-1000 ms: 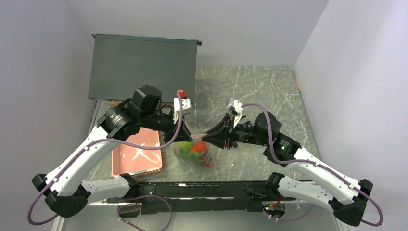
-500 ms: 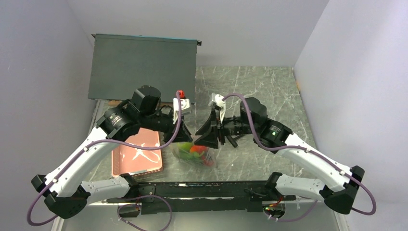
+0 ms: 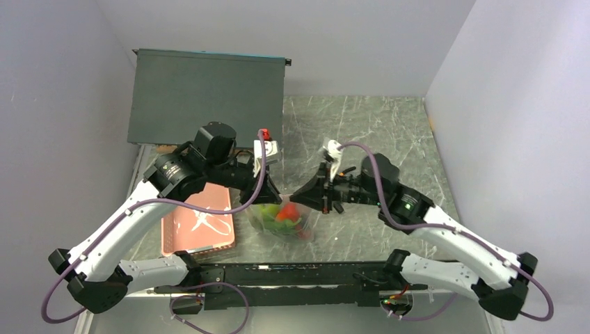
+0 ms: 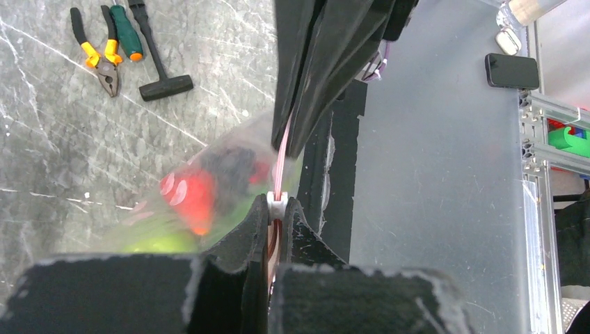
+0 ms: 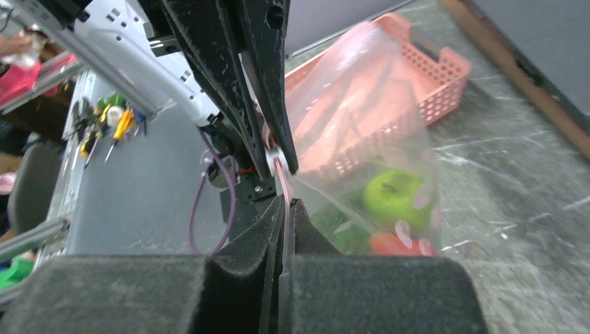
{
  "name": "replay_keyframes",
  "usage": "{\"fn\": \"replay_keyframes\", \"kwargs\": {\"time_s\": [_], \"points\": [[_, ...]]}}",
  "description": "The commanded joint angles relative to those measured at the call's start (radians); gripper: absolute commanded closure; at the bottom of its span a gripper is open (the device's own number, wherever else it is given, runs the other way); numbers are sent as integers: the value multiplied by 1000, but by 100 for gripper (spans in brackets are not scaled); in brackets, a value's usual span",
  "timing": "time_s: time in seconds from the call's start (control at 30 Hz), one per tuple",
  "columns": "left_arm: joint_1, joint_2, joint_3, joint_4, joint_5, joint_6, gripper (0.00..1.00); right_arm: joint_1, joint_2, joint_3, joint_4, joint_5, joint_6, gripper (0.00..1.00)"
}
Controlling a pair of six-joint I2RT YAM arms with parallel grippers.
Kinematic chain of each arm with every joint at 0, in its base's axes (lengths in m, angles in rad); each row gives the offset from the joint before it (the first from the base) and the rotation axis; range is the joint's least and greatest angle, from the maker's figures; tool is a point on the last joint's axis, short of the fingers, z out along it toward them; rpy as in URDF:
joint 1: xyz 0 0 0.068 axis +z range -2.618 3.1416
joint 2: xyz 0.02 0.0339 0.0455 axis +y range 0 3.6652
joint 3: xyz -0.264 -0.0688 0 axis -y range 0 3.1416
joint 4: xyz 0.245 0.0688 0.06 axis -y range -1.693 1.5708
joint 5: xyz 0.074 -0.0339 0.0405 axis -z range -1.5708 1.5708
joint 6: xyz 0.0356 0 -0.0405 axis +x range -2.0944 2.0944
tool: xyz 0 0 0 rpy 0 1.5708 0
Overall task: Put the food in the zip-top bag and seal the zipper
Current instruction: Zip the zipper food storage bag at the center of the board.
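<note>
Bag (image 3: 278,221) hangs by its mouth over the tabletop (image 3: 376,132), just right of the basket (image 3: 198,223). The food is already inside: an apple (image 5: 393,197) and a red fruit (image 3: 284,213) show through the plastic. The zipper (image 4: 280,163) runs taut between the arms. The left end effector (image 3: 268,193) is clenched on the strip, and the right end effector (image 3: 300,197) is clenched on it close by, tips nearly meeting. This probably lets one anchor the mouth while the other slides along, pressing it closed. How much is sealed I cannot tell.
</note>
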Motion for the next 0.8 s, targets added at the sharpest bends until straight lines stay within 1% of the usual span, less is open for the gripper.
{"fn": "replay_keyframes", "kwargs": {"time_s": [0.0, 0.17, 0.33, 0.77], "points": [[6, -19, 44, -65, -30, 13, 100, -15, -184, -75, 58, 216, 40, 100], [7, -12, 64, -84, -32, 22, 100, -15, -287, -136, 67, 290, 48, 100], [11, -25, 66, -118, -47, 40, 100, -15, -345, -147, 32, 338, 17, 100], [51, -114, -2, -182, -98, 81, 100, -15, -485, -201, -42, 482, -25, 100]]}}
